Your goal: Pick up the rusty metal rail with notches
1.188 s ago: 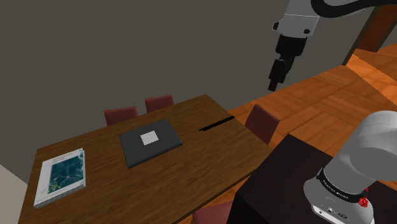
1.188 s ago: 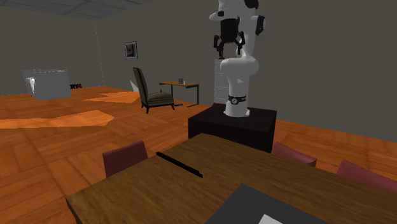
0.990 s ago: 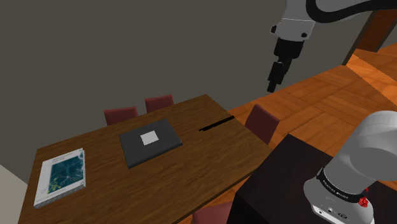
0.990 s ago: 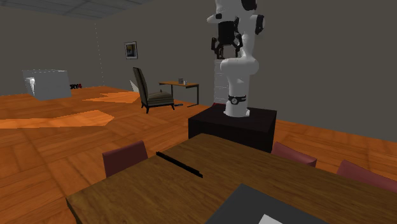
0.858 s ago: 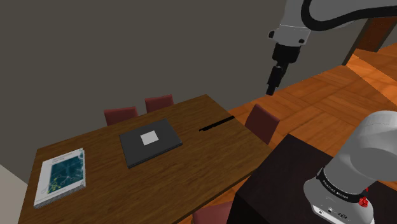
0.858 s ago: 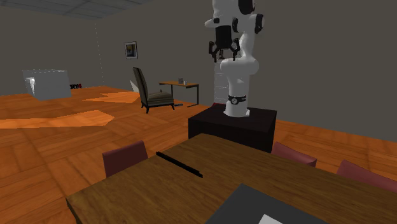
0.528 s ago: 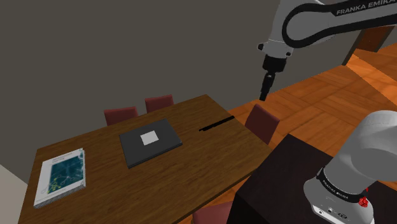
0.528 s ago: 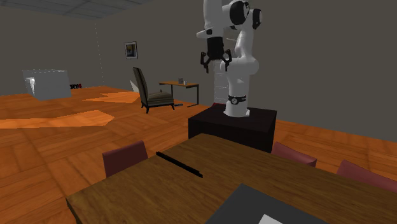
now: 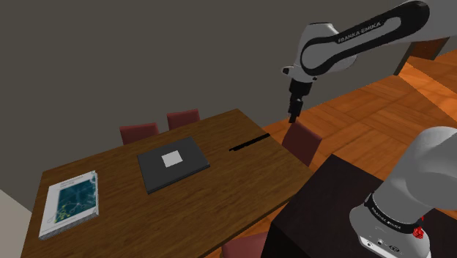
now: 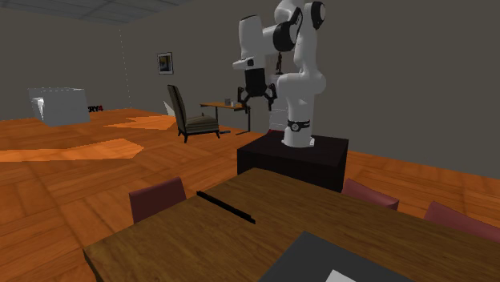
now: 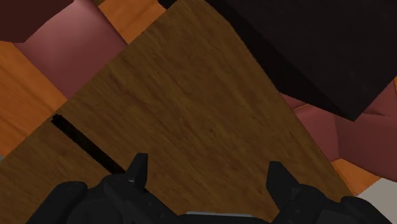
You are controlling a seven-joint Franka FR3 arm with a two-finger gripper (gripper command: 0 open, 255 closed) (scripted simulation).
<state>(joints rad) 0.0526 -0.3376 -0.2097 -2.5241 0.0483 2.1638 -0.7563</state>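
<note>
The stand point(image 9: 329, 198) sits close by, and from it the arm has swung out further than half a second ago: its white forearm now slants down toward the table's point(image 9: 183, 212) corner, where before it lay nearly level. The gripper point(image 9: 295, 113) has dropped lower and drifted toward the shoulder view's nine o'clock. "FRANKA EMIKA" point(image 9: 359, 33) reads along the forearm in light letters. The hand points straight down, high above the wood.

In the wrist view the gripper point(image 11: 207, 168) has its two fingers point(image 11: 137, 167) standing well apart with bare table point(image 11: 191, 108) between them and nothing held. The second exterior view shows the gripper point(image 10: 255, 102) spread the same way, above the stand point(image 10: 292, 156).

The rail point(image 9: 249, 141), thin and black here, has not moved. It lies flat near the table's far edge, at about seven o'clock below the gripper in the shoulder view, well apart from it. In the wrist view the rail point(image 11: 86, 143) runs slantwise up to one fingertip. In the second exterior view the rail point(image 10: 225, 206) lies near the table's point(image 10: 184, 240) edge.

Beyond it, a red chair point(image 9: 300, 141) stands at the table's end.
</note>
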